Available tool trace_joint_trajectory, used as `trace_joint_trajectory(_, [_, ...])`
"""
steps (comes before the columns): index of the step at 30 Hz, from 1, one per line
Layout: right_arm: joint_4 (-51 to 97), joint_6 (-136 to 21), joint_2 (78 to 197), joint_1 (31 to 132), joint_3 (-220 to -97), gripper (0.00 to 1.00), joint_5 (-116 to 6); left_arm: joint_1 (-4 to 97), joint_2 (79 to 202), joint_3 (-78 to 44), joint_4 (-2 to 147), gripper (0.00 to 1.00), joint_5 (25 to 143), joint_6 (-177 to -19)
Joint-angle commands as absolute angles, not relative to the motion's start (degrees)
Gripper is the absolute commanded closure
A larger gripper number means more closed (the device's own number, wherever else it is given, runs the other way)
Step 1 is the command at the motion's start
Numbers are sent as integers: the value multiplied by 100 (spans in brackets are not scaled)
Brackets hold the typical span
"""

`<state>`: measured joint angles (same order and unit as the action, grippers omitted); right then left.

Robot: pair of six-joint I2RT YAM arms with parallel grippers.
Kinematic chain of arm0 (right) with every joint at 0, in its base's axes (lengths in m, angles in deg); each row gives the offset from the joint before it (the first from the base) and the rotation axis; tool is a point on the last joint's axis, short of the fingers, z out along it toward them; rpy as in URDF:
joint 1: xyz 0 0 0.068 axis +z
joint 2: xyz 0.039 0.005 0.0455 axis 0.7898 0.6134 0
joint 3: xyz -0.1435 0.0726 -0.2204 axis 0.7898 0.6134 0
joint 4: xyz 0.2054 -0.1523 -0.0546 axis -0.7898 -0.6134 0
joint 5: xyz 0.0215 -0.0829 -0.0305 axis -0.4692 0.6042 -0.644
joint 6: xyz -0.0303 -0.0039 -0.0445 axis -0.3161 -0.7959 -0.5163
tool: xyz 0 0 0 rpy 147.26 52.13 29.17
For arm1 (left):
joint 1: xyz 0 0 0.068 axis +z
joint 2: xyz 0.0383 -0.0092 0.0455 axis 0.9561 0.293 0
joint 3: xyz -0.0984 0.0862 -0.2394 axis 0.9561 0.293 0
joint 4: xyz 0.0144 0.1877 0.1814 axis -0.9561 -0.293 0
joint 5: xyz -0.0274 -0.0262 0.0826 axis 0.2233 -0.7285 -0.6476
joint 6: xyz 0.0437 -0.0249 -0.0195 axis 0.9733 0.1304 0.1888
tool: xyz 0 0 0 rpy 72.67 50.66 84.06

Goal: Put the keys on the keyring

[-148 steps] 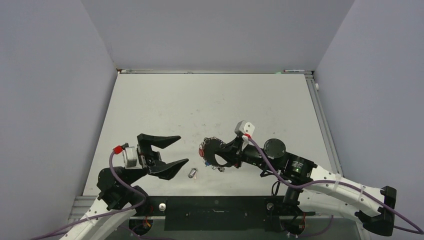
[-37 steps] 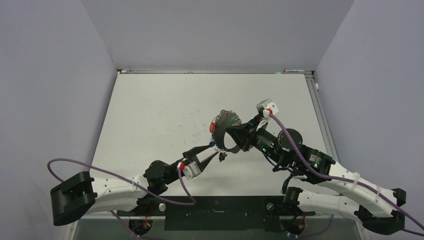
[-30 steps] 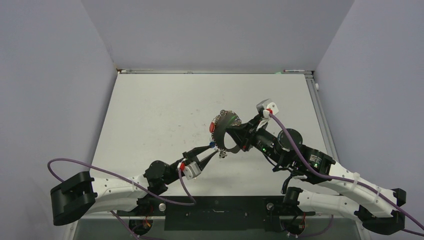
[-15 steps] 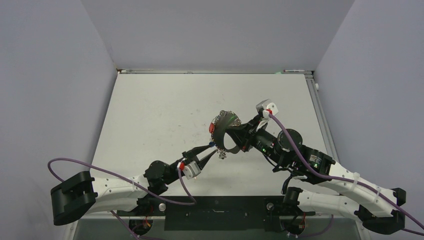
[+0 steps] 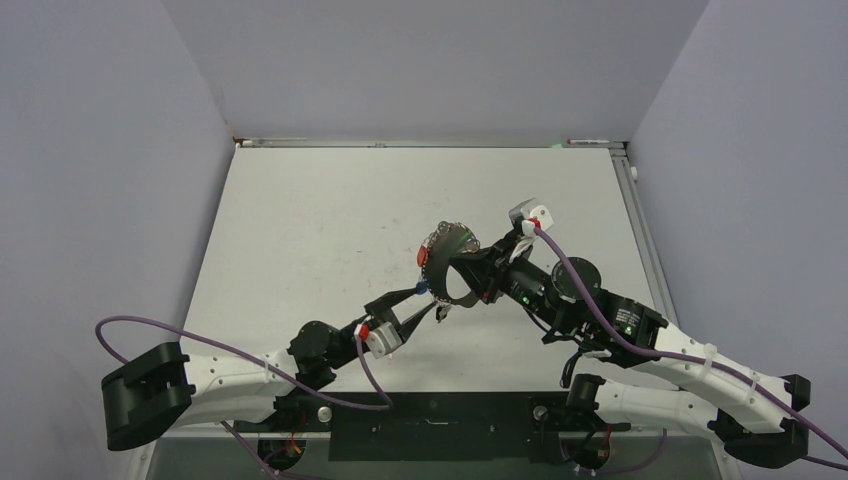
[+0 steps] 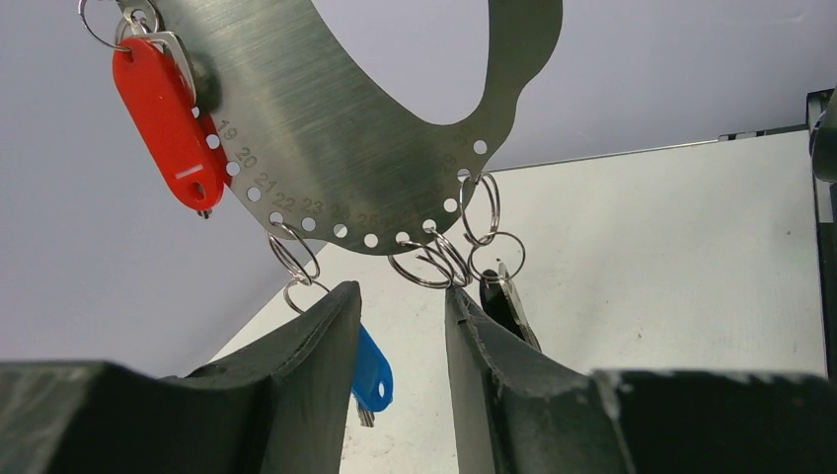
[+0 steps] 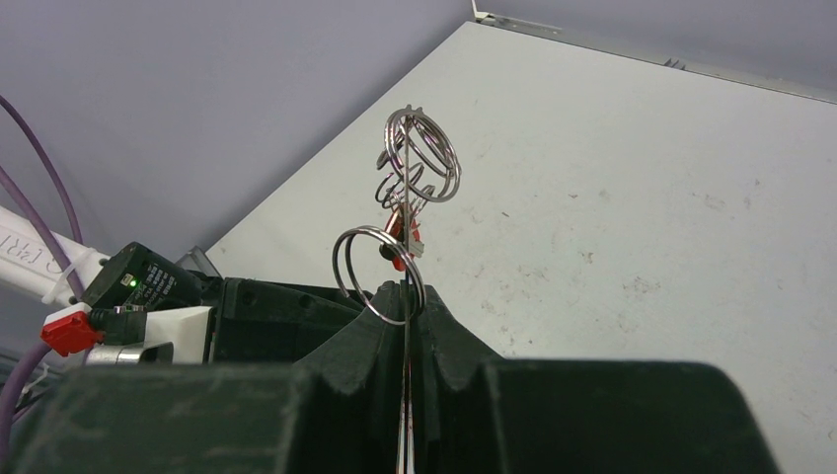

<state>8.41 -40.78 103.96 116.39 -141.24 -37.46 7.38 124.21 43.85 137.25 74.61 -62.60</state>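
Table (image 5: 300, 230): the work is held in the air above its ctr-right part in the top view.

Right pincer (image 7: 407, 326), bottom ctr of its wrist view, is clamped tight on the thin edge of the keyring (image 6: 326, 128). It holds the keyring up off the table, edge-on to that cam.

Left pincer (image 6: 400, 296), low ctr of the left wrist view: jaws narrow but apart, nothing btwn them, tips just under the keyring's lower rim.

Red tag (image 6: 163, 123) hangs at upper left. Blue tag (image 6: 373, 365) shows thru the jaw gap.

Keys (image 6: 498, 301) are dark-headed and hang by small split rings (image 6: 446, 265) from a rim hole, just right of the left pincer's right-hand finger, not gripped.

Judgement: threading looks done or v. nearly done. Can't tell if the split ring is fully thru the hole. Prob. left to do: back the left pincer off, confirm the keys hang free, set the keyring down.
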Motion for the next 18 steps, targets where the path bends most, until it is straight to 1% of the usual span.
trace_joint_trajectory(1, [1260, -4051, 10394, 11676, -14140, 95, -3679, 704, 12458, 4139, 14021, 66, 7521, -6344])
trace_joint_trajectory(12, [1214, -4078, 10380, 11685, -14210, 95, -3686, 704, 12435, 4169, 13942, 64, 7565, -6341])
trace_joint_trajectory(18, [1228, -4067, 10388, 11690, -14194, 95, -3708, 704, 12422, 4163, 14009, 67, 7528, -6340])
